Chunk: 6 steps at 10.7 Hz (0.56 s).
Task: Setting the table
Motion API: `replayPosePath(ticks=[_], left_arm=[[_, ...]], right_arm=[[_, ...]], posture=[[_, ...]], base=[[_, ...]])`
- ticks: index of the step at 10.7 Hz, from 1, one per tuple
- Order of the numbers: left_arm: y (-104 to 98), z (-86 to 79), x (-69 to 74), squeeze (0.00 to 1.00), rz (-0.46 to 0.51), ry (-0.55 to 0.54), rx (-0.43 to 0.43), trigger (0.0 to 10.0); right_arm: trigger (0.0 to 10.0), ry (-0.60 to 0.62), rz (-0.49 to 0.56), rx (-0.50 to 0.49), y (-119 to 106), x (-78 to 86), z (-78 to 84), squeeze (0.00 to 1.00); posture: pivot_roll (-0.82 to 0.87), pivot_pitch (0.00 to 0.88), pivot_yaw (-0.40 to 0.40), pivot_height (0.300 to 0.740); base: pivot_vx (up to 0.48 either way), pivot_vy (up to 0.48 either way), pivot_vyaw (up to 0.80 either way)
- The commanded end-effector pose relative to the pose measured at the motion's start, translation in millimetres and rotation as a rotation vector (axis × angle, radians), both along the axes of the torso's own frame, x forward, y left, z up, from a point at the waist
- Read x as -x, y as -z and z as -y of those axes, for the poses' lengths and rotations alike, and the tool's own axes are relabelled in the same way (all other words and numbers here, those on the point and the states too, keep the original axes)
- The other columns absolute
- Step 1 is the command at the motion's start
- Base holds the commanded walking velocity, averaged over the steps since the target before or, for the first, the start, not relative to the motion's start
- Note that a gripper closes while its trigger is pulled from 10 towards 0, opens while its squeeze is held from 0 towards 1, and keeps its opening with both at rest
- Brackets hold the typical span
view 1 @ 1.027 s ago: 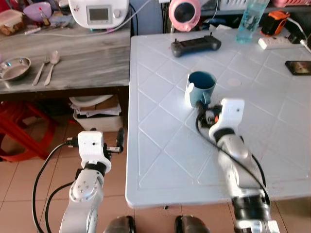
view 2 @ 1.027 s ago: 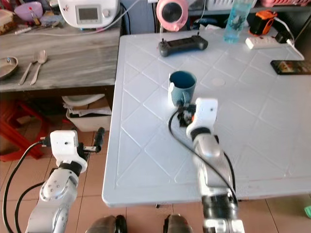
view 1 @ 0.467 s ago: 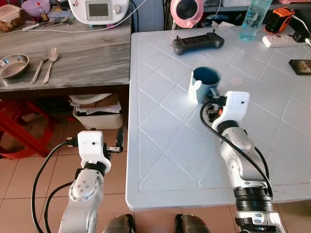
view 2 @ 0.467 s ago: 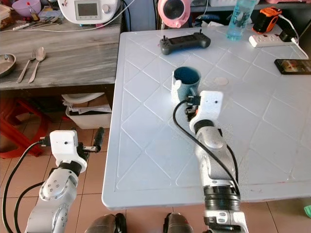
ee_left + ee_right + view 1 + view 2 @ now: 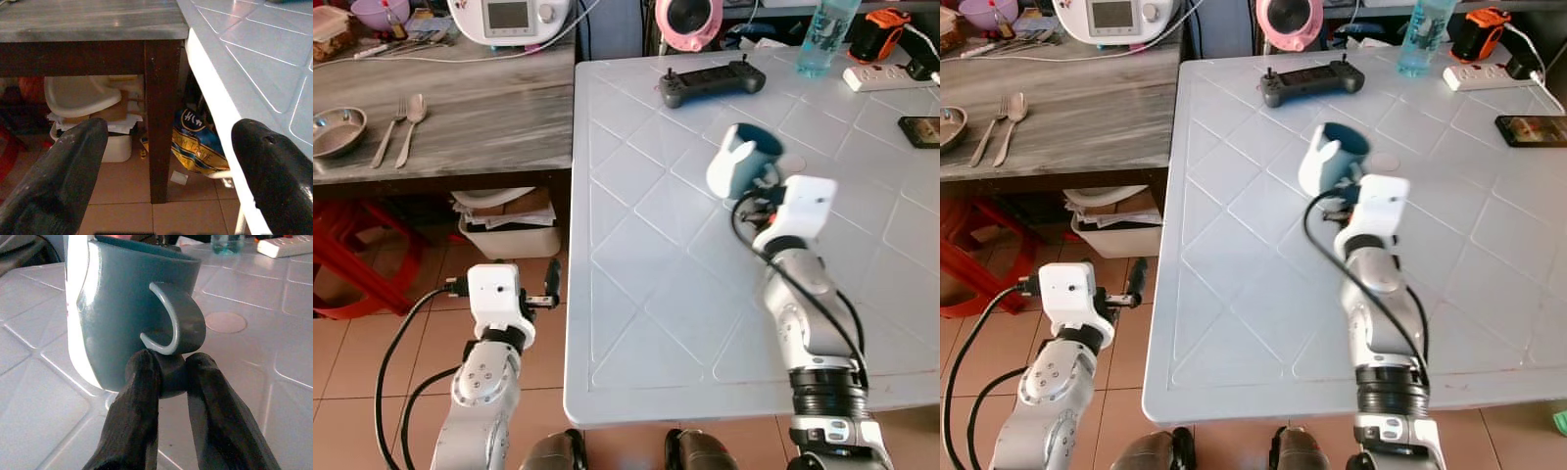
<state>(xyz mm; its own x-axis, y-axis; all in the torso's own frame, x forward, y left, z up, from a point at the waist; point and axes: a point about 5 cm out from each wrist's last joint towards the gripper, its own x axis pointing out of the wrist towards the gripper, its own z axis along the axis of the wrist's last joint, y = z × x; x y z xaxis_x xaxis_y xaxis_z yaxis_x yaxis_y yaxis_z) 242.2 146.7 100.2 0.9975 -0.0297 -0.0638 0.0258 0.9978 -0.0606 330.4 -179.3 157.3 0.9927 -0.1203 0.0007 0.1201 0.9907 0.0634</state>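
A teal mug (image 5: pixel 740 161) with a white patch on its side hangs tilted a little above the white table (image 5: pixel 646 294), near the table's middle. My right gripper (image 5: pixel 168 368) is shut on the mug's handle (image 5: pixel 178 325), with both black fingers pinching its lower end. In the left eye view the right gripper (image 5: pixel 761 192) sits just under and in front of the mug. My left gripper (image 5: pixel 168 134) is open with nothing between its fingers. It is held low beside the table's left edge (image 5: pixel 570 294), over the tiled floor.
A game controller (image 5: pixel 710 83), water bottle (image 5: pixel 824 34), power strip (image 5: pixel 889 76) and phone (image 5: pixel 922 129) lie along the table's far side. The wooden side table (image 5: pixel 460 117) on the left carries a fork and spoon (image 5: pixel 403 125) and a metal bowl (image 5: pixel 337 132).
The right gripper has lifted the mug off the table by its handle, tilting it and carrying it slightly right. The left arm has stayed where it was.
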Motion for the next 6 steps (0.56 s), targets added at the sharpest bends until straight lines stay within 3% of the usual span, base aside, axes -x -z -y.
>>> replayPosePath(ticks=[1, 4, 5, 6], left_arm=[[0.4, -2.9, 1.2, 0.00, -0.007, -0.013, -0.017, 10.0], [0.5, -3.0, 0.8, 0.00, -0.008, -0.019, -0.018, 10.0], [0.8, -4.0, -0.4, 0.00, -0.011, -0.027, -0.020, 10.0], [1.0, -5.4, -1.6, 0.00, -0.012, -0.043, -0.014, 10.0]], right_arm=[[0.4, 0.023, 0.019, -0.005, -3.1, -1.4, 1.7, 0.00], [0.5, 0.023, 0.026, -0.019, -5.1, -3.0, 0.1, 0.00], [1.7, 0.011, 0.032, -0.022, -6.7, -3.4, -3.3, 0.00], [4.6, -0.017, 0.040, -0.023, -6.4, -2.2, -7.6, 0.00]], posture=[[-0.01, 0.183, 0.055, 0.740], [-0.01, 0.183, 0.054, 0.740], [-0.02, 0.183, 0.051, 0.740], [-0.02, 0.184, 0.048, 0.740]], base=[[0.000, 0.000, 0.00], [0.000, 0.000, 0.00], [0.000, 0.000, 0.00], [0.000, 0.000, 0.00]])
